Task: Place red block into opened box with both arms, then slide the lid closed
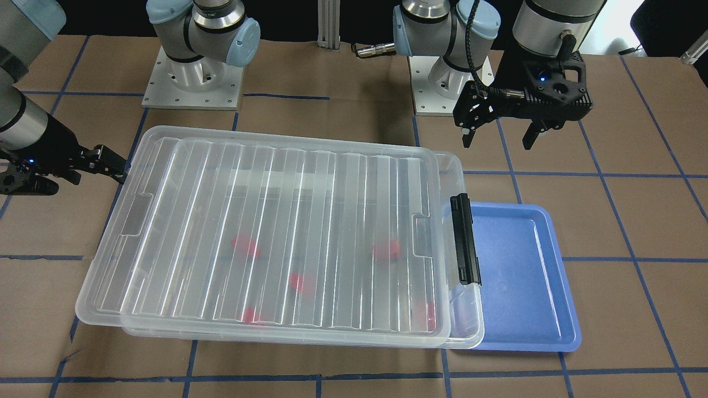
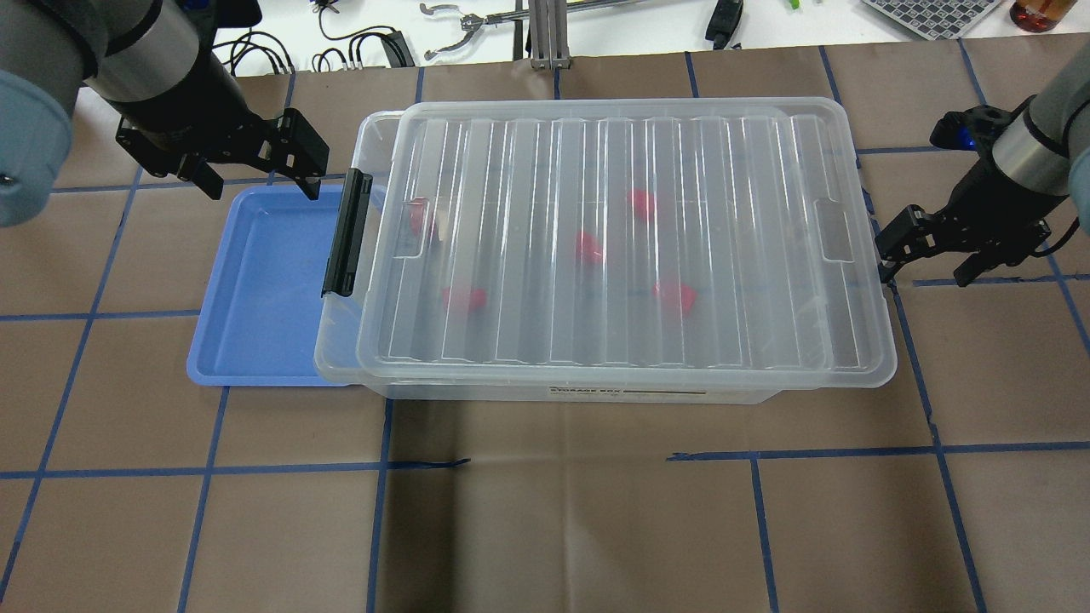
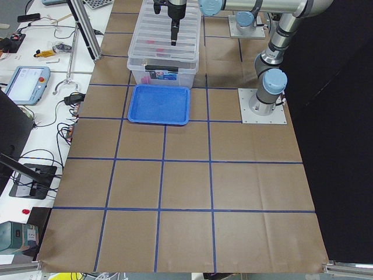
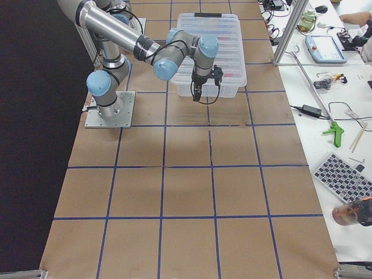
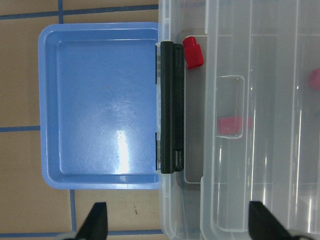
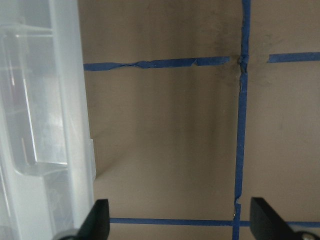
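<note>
The clear box (image 2: 337,340) lies mid-table with its ridged lid (image 2: 622,170) on top. The lid is shifted toward my right, so a narrow strip stays uncovered by the black clip (image 2: 347,232). Several red blocks (image 2: 588,247) lie inside under the lid, and one red block (image 5: 192,51) shows in the uncovered strip. My left gripper (image 2: 260,183) hangs open above the far edge of the blue tray (image 2: 264,289), empty. My right gripper (image 2: 924,272) is open and empty, low beside the lid's other short end. One fingertip (image 6: 97,217) is close to the lid edge (image 6: 50,125).
The blue tray (image 1: 520,276) is tucked against the box's clip end. Brown paper with blue tape lines covers the table. A bench with cables and tools runs along the far side (image 2: 477,25).
</note>
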